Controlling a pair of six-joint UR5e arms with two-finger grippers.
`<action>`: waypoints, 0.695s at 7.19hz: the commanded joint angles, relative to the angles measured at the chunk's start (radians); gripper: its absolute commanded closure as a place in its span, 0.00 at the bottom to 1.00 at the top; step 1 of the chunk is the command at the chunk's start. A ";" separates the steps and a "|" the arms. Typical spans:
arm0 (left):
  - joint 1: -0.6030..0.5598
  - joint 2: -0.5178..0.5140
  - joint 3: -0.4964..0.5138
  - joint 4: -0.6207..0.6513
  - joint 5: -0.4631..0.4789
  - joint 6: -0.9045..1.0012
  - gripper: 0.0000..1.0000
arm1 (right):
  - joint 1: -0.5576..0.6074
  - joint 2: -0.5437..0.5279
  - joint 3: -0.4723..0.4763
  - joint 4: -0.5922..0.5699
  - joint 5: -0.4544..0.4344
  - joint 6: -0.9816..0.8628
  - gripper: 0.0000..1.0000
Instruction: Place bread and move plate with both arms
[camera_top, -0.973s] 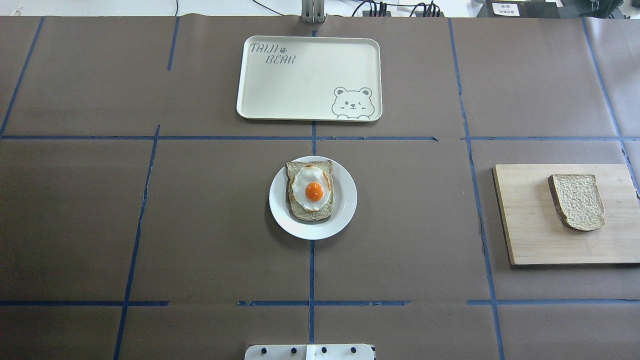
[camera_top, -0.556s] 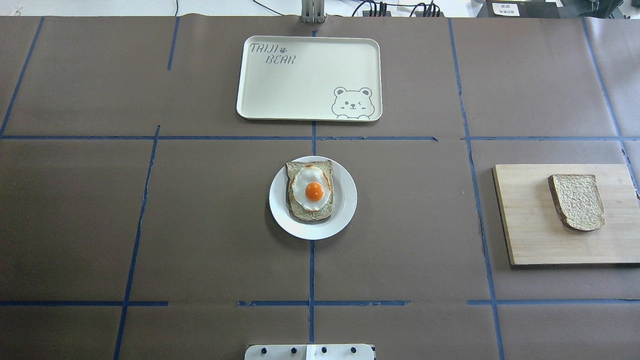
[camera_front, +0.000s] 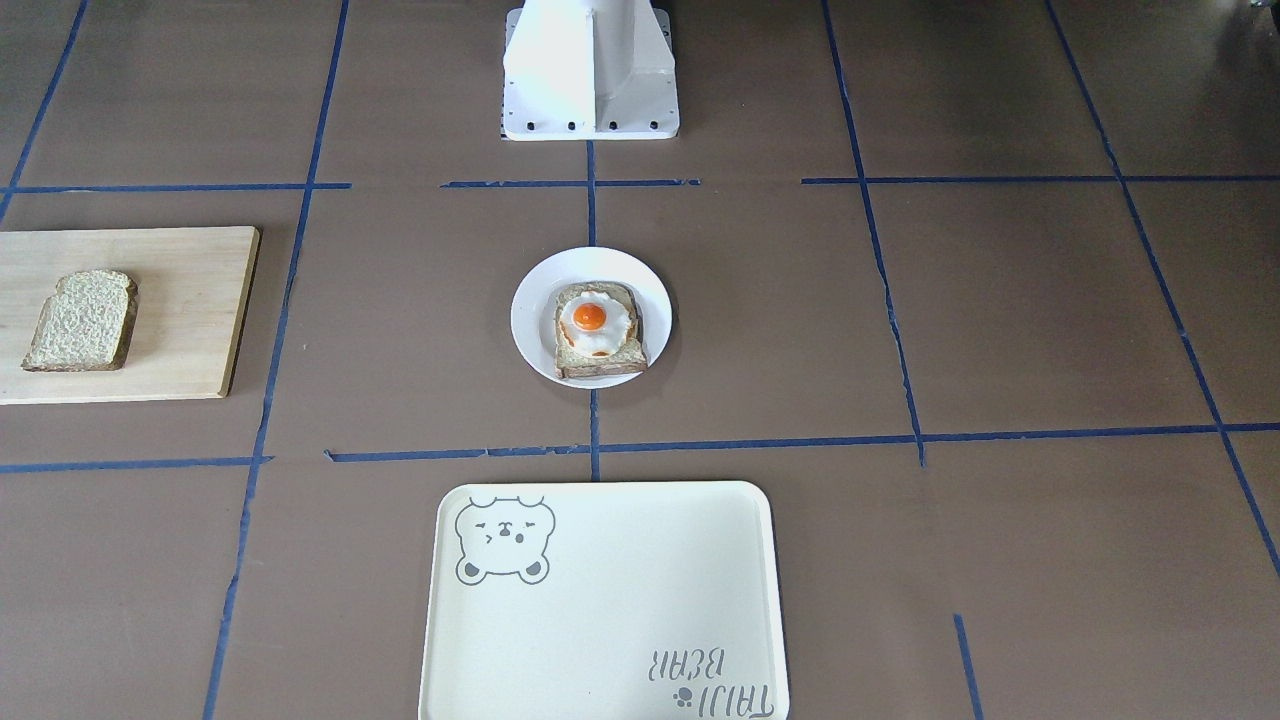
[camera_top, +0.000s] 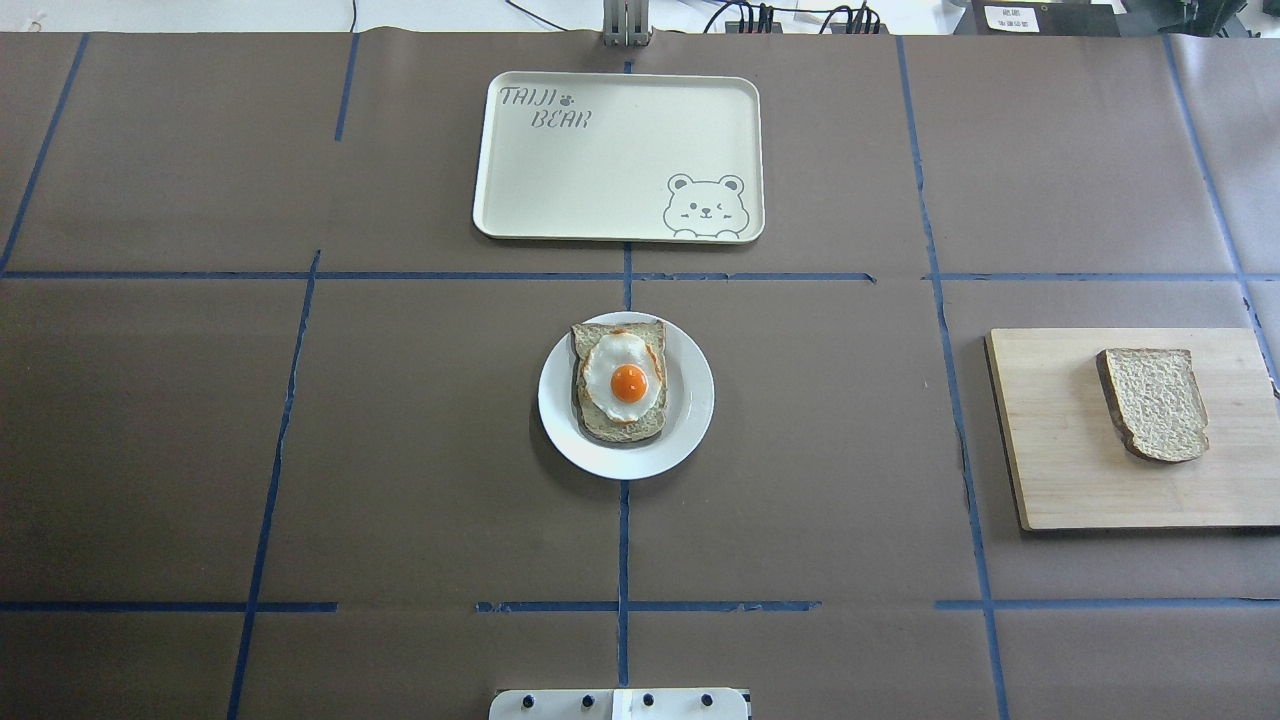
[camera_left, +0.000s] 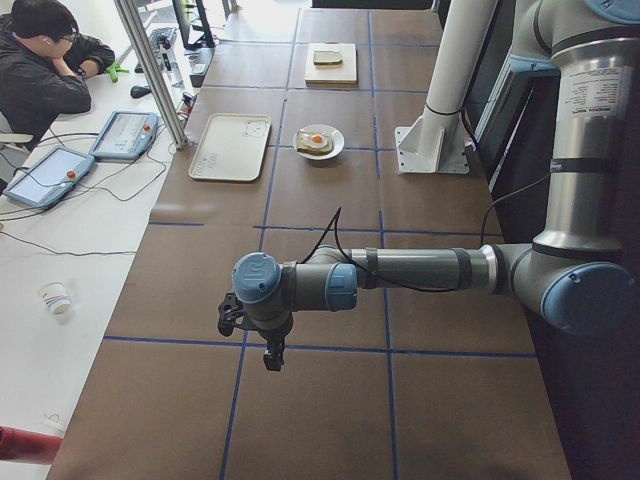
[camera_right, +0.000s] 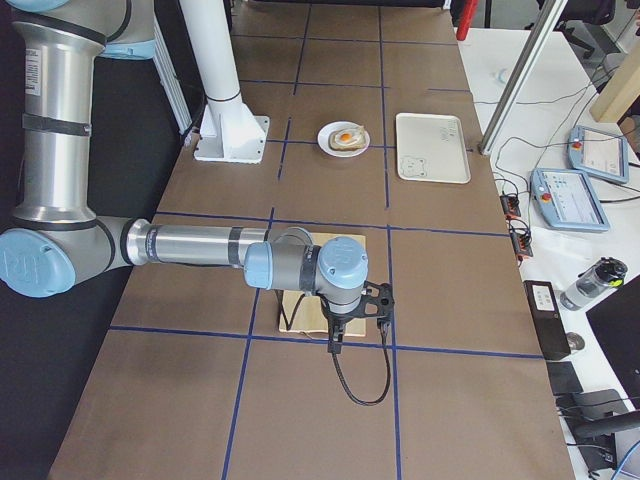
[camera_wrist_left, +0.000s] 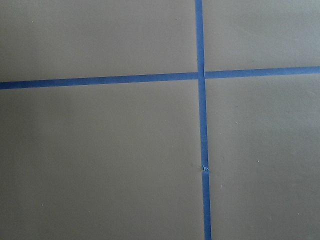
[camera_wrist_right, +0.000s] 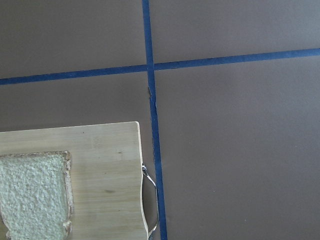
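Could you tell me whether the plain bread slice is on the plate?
No, the bread lies on the wooden cutting board, away from the plate.

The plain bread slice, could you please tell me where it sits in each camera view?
Front-facing: bread far left, on the wooden board.
Overhead: bread far right, on the wooden board.
Exterior left: bread top centre, at the table's far end.
Exterior right: hidden behind the near right arm; only the wooden board's edge shows.
Left wrist: not in it.
Right wrist: bread bottom-left corner.
Shared landmark: the wooden board under it.
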 joint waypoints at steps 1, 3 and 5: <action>-0.001 0.000 0.000 -0.001 -0.001 0.001 0.00 | 0.000 0.001 -0.001 0.000 0.019 0.003 0.00; -0.001 0.002 0.000 -0.002 -0.002 0.001 0.00 | -0.003 0.032 0.002 -0.002 0.039 0.006 0.00; -0.003 0.002 -0.002 -0.004 -0.002 0.001 0.00 | -0.003 0.037 -0.081 0.002 0.126 0.000 0.00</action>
